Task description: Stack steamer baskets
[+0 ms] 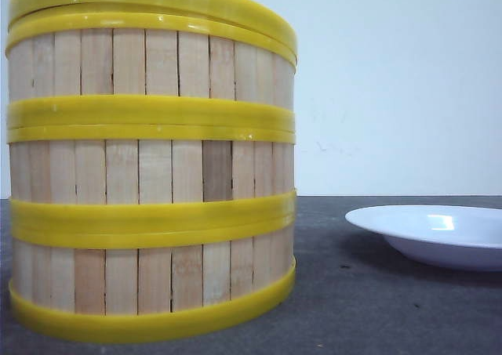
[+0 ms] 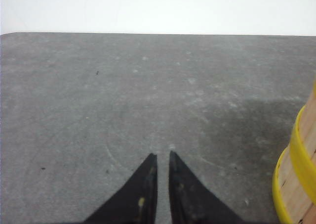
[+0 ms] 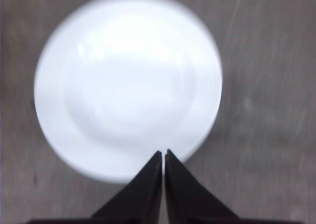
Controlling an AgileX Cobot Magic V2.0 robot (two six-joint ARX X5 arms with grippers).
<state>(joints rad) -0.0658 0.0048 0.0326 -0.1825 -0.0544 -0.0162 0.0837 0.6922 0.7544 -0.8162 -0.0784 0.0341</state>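
The steamer baskets (image 1: 153, 175) stand stacked three high on the worktop (image 1: 353, 308), white plate (image 1: 435, 233) at three o'clock. Left hand (image 2: 163, 157) and right hand (image 3: 163, 154) are clenched, empty. The top rim looks level; the stack stands steady.

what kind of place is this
Probably a lab test bench, not a kitchen: a bare grey tabletop, a plain white wall, and only staged props, stacked steamer baskets and an empty white plate.
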